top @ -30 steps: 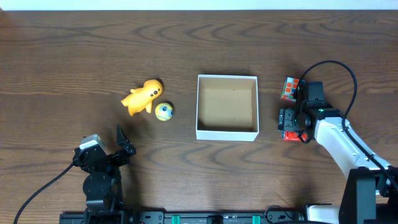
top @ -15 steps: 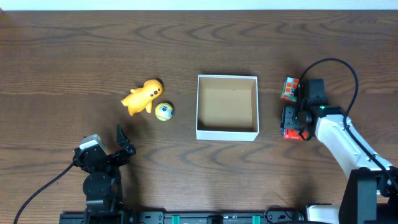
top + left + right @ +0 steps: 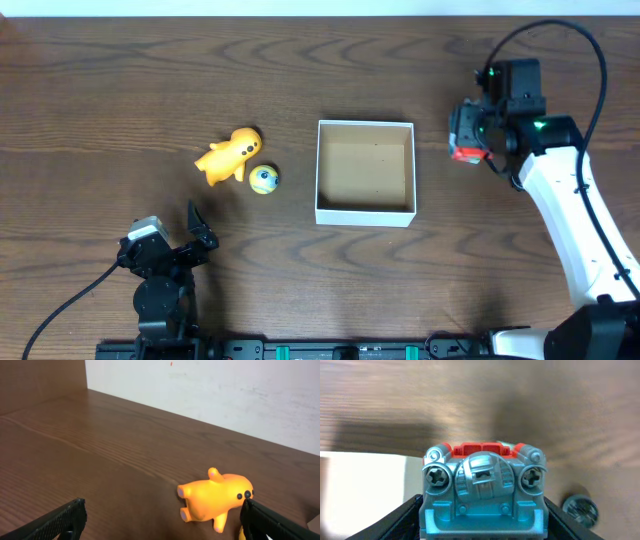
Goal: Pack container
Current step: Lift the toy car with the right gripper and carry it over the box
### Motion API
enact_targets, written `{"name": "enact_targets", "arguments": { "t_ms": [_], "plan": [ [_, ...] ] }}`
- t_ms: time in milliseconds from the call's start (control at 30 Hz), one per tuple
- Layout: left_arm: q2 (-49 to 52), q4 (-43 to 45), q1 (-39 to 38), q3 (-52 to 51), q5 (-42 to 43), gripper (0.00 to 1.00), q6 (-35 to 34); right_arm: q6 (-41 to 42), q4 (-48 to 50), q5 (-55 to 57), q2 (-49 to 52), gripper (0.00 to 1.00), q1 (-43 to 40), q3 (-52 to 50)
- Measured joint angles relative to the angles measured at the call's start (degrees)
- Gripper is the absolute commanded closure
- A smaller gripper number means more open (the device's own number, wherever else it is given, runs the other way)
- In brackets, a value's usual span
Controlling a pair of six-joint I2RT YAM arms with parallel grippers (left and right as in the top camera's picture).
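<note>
The container point(image 3: 364, 214), a square white-walled box with a brown inside, stands empty at the table's middle. My right gripper point(image 3: 468, 140) is shut on a red and grey toy point(image 3: 463, 154) and holds it raised, just right of the container's far right corner. In the right wrist view the toy's grey underside with two screws point(image 3: 484, 491) fills the space between my fingers point(image 3: 482, 525), and the container's white wall point(image 3: 360, 485) lies at the left. My left gripper point(image 3: 195, 236) rests open and empty at the front left; its fingers point(image 3: 165, 525) frame a yellow toy animal point(image 3: 215, 500).
The yellow toy animal point(image 3: 230, 154) and a small yellow eyeball ball point(image 3: 264, 179) lie left of the container. A small round grey thing point(image 3: 580, 508) lies on the table below my right gripper. A multicoloured block seen earlier is hidden under the right arm.
My right gripper has lifted the red and grey toy off the table and carried it toward the far side, covering the multicoloured block. The left arm has not moved.
</note>
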Motion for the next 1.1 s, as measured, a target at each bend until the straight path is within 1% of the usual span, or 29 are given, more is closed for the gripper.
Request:
{"name": "enact_targets", "arguments": {
  "t_ms": [300, 400, 600, 767, 900, 1100],
  "plan": [
    [0.0, 0.0, 0.0, 0.0, 0.0, 0.02, 0.0, 1.7, 3.7, -1.2, 0.0, 0.50, 9.7, 0.8],
    [0.0, 0.0, 0.0, 0.0, 0.0, 0.02, 0.0, 4.0, 4.2, -1.1, 0.0, 0.50, 12.9, 0.8],
    [0.0, 0.0, 0.0, 0.0, 0.0, 0.02, 0.0, 8.1, 4.3, -1.2, 0.0, 0.55, 17.2, 0.8],
    [0.0, 0.0, 0.0, 0.0, 0.0, 0.02, 0.0, 13.0, 4.0, -0.7, 0.0, 0.54, 21.0, 0.8],
    [0.0, 0.0, 0.0, 0.0, 0.0, 0.02, 0.0, 16.5, 2.1, 0.3, 0.0, 0.54, 23.6, 0.8],
    [0.0, 0.0, 0.0, 0.0, 0.0, 0.02, 0.0, 20.7, -5.6, 4.8, 0.0, 0.54, 25.4, 0.8]
  ]
}}
